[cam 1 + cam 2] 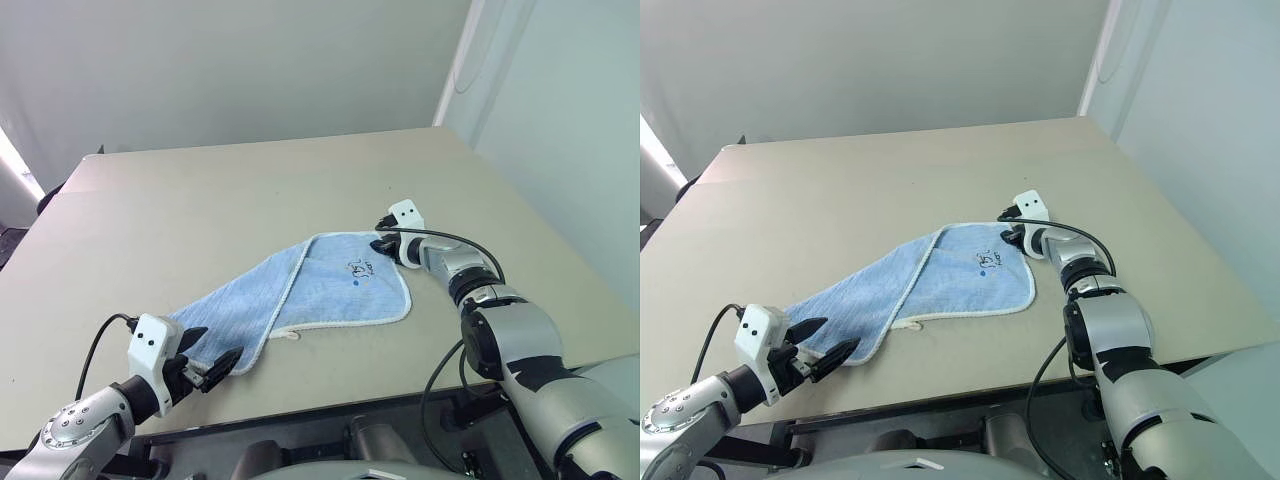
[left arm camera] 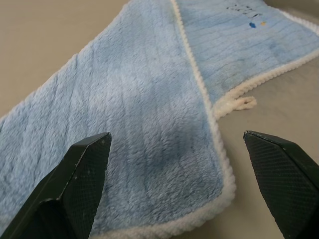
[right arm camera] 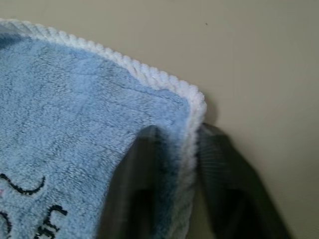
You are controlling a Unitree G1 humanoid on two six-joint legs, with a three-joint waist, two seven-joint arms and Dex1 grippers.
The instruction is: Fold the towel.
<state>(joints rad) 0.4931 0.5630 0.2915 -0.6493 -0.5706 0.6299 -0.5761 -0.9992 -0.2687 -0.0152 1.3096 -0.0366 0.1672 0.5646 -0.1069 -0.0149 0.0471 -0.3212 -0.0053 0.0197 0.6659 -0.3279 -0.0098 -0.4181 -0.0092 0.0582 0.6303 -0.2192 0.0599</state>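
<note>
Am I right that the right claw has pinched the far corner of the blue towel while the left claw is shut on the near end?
Not quite. The right claw is still closing on the towel at its far corner, but the left claw is open, its fingers spread on either side of the near end without gripping it. The left wrist view shows this.

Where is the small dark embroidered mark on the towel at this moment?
In the left eye view the embroidered mark sits on the towel, near the far right corner that the right gripper is closing on, far from the open left gripper.
</note>
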